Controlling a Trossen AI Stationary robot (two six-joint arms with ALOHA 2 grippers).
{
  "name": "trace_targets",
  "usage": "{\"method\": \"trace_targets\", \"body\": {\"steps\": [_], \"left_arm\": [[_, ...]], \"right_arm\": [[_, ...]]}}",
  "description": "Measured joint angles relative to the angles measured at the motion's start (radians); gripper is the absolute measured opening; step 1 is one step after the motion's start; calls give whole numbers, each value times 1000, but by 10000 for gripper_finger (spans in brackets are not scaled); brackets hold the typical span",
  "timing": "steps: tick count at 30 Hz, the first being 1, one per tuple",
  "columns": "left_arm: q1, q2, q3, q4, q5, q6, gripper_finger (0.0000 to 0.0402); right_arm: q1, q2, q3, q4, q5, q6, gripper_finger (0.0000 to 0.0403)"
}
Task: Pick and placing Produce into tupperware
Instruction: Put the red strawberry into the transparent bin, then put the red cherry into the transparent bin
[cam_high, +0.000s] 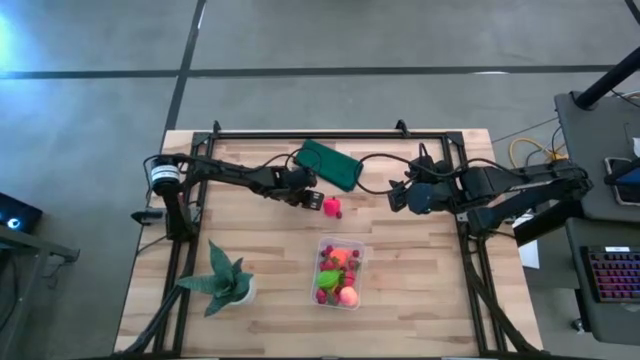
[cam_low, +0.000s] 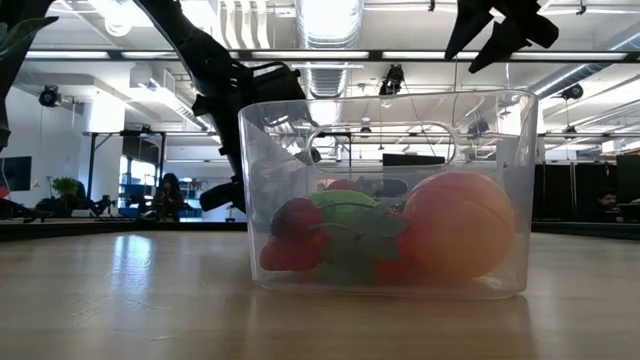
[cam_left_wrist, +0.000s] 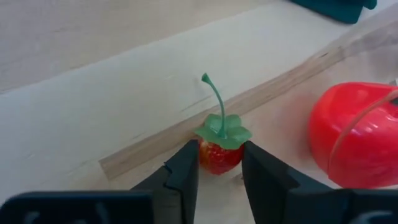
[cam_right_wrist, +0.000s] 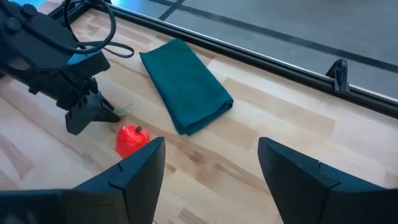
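A: Where is the left gripper (cam_left_wrist: 221, 180)?

B: Low at the wooden table (cam_high: 420, 310), near the back middle, just in front of the folded dark green cloth (cam_high: 330, 163). Its two dark fingers (cam_left_wrist: 183, 177) pinch a small red toy strawberry with a green leafy cap and thin stem (cam_left_wrist: 219, 149). In the left wrist view each finger presses a side of the berry.

A: And that bright red piece beside it?

B: A glossy red rounded toy fruit (cam_high: 332, 207) lies on the table just beside the gripped strawberry, apart from the fingers.

A: The container?

B: The small clear plastic rectangular box with rounded corners (cam_high: 363, 252) sits toward the front of the table, right of the spiky green potted plant (cam_high: 224, 281) and well apart from both grippers. It holds several pieces: a peach-orange ball (cam_low: 458, 226), a lime-green round piece (cam_low: 345, 208) and dark red berries (cam_low: 296, 222), with more red pieces that I cannot tell apart.

A: The right arm?

B: The right gripper (cam_right_wrist: 208, 165) hovers above the table on the right side, facing the cloth, its fingers spread wide with nothing between them.
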Motion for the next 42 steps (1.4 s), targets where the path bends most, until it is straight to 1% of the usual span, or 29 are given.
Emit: {"method": "trace_targets", "body": {"steps": [3,6,11,13,15,19,21,25,27,30,34,37,38,42], "left_arm": [[0,0,6,-3,1,2,88],[-6,-12,27,-1,20,39,92],[-31,-101,68,13,28,113,93],[-51,-147,74,22,23,169,93],[-83,-187,78,68,42,218,94],[-156,-239,75,152,197,238,94],[-203,-240,71,168,244,236,94],[-304,-199,74,194,251,233,94],[-345,-164,78,197,255,204,94],[-395,-120,76,208,225,170,94],[-445,-113,76,224,78,98,103],[-457,-119,76,217,-26,40,129],[-457,-121,76,221,-42,22,140],[-457,-128,76,222,-47,-30,187]], "right_arm": [[0,0,0,2,0,0,247],[0,0,0,2,0,0,247],[0,0,0,5,0,0,244],[0,0,0,5,0,0,245],[0,0,0,5,0,0,246],[0,0,0,1,-1,10,245],[0,0,0,0,-2,27,244],[0,0,0,-1,-9,60,246],[0,0,-2,-1,-9,67,246],[0,0,-8,-2,-25,68,245],[0,0,-17,-3,-82,98,248],[1,0,-25,-3,-125,112,252],[2,0,-30,-3,-135,112,253],[2,0,-42,-3,-144,111,258]]}}
